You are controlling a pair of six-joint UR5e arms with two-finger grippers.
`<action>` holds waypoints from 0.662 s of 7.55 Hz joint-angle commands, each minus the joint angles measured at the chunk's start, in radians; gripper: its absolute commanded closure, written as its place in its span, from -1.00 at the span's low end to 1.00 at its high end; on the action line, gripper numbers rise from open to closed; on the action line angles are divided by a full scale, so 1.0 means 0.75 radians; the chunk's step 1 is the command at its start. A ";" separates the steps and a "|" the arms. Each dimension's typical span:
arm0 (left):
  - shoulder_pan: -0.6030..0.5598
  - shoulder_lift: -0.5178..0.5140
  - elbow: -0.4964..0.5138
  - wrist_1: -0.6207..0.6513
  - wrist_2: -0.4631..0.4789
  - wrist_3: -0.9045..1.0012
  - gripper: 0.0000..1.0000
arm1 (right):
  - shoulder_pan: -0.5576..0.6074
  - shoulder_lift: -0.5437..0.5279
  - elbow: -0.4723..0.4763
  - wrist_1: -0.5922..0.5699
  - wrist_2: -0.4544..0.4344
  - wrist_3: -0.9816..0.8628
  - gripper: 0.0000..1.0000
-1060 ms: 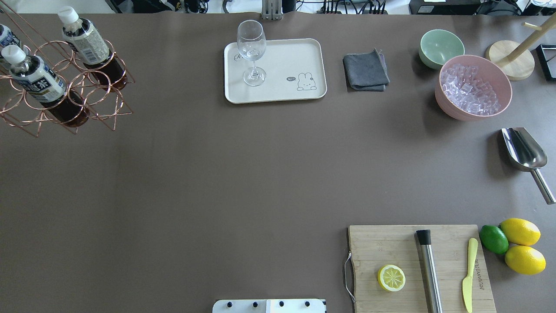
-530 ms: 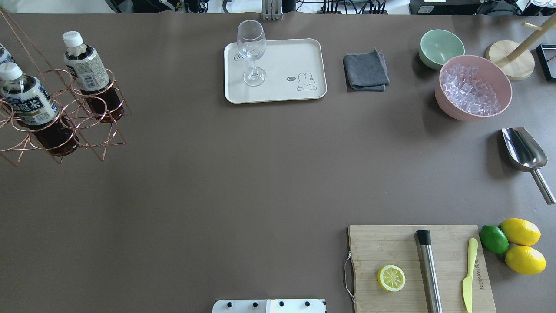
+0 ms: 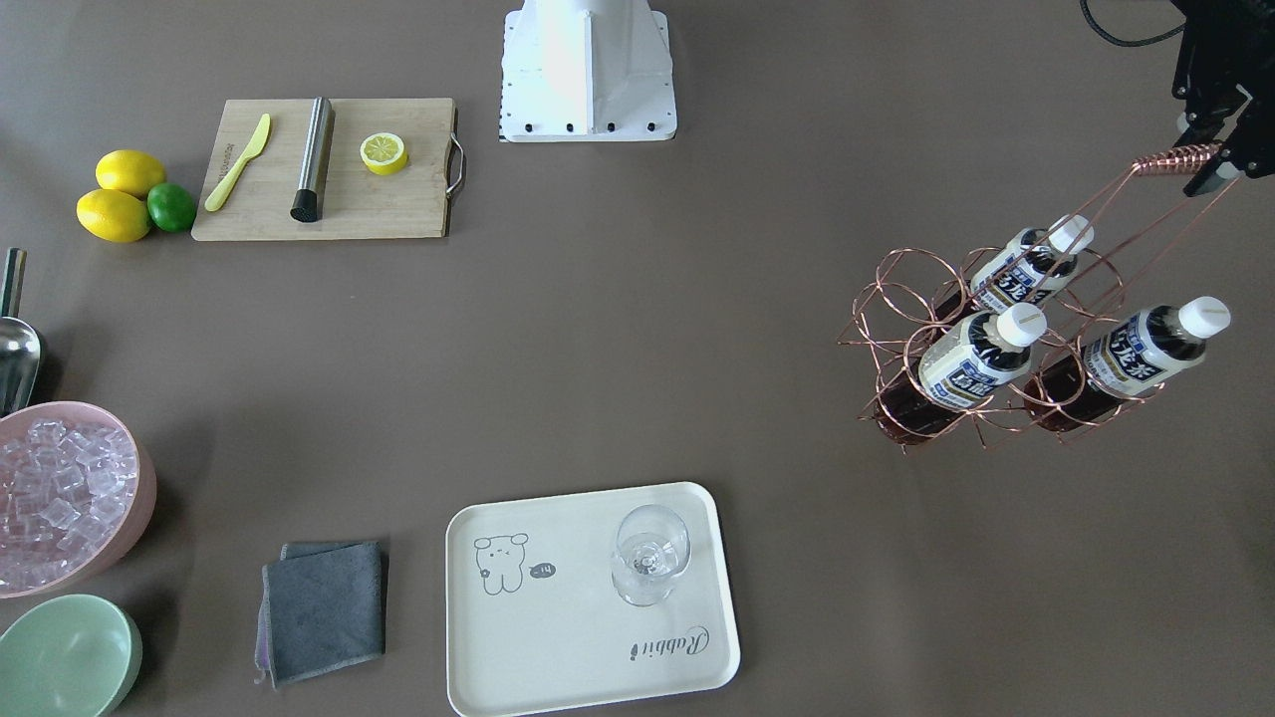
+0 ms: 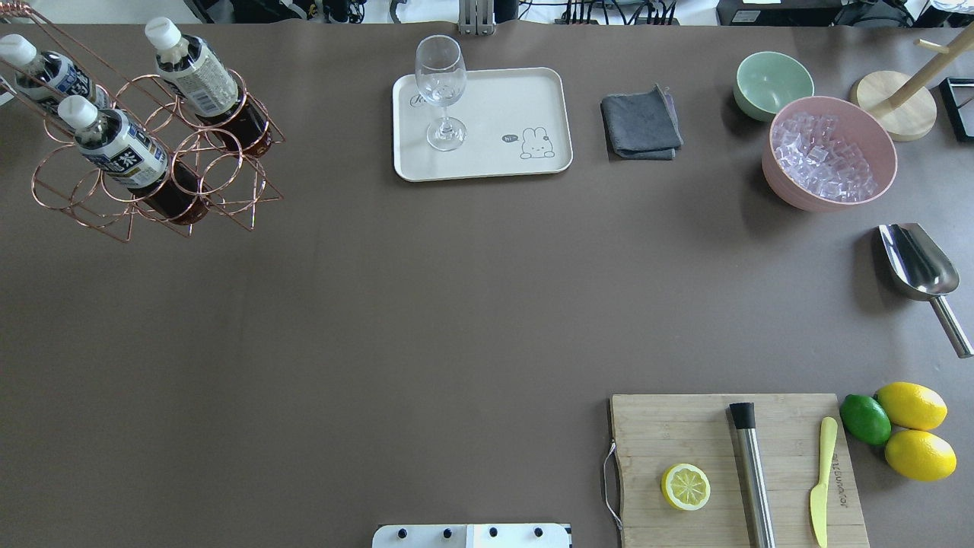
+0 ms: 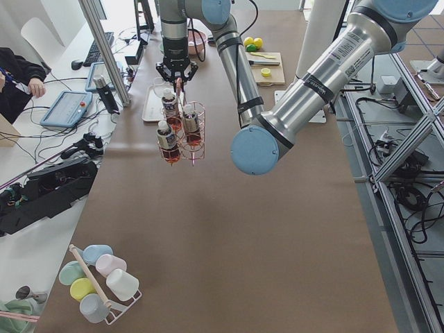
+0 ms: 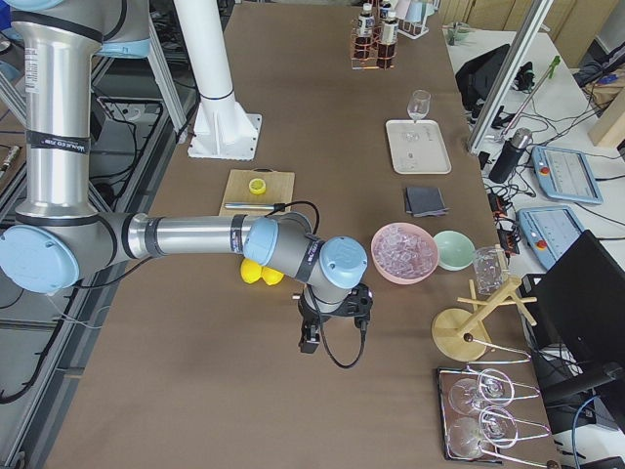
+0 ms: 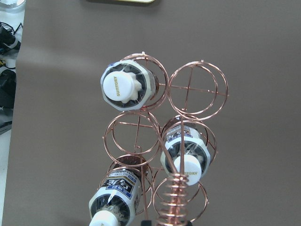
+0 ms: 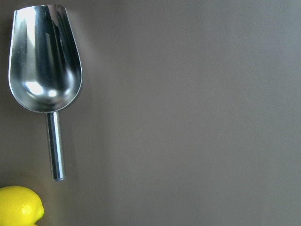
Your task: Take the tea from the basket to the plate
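Basket (image 4: pixel 217 183) with tea (image 4: pixel 122 148) now nearer plate (image 4: pixel 494 99), coiled handle (image 3: pixel 1175 157) tight in left pincer (image 3: pixel 1210 164).

Brown table (image 4: pixel 426 304), aluminium frame posts (image 5: pixel 104 48)

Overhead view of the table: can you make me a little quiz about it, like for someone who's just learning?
1. True or false: the glass stands on the tray.
2. How many tea bottles sit in the wire basket? A two, B three, C five.
3. Fill in the gap: the pink bowl is full of ____.

Key: 1 true. 2 B. 3 ice cubes.
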 commanded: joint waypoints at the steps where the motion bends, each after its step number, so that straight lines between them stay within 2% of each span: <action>1: 0.052 0.000 -0.024 -0.009 -0.004 -0.052 1.00 | 0.000 -0.002 0.000 0.000 0.000 0.000 -1.00; 2: 0.068 -0.002 -0.063 -0.009 -0.007 -0.125 1.00 | 0.000 -0.002 0.000 0.000 0.000 0.000 -1.00; 3: 0.157 0.000 -0.152 -0.009 -0.002 -0.253 1.00 | 0.000 -0.002 0.000 0.000 0.000 0.000 -1.00; 5: 0.350 0.000 -0.228 -0.013 0.008 -0.503 1.00 | 0.000 -0.002 0.000 0.000 0.000 0.000 -1.00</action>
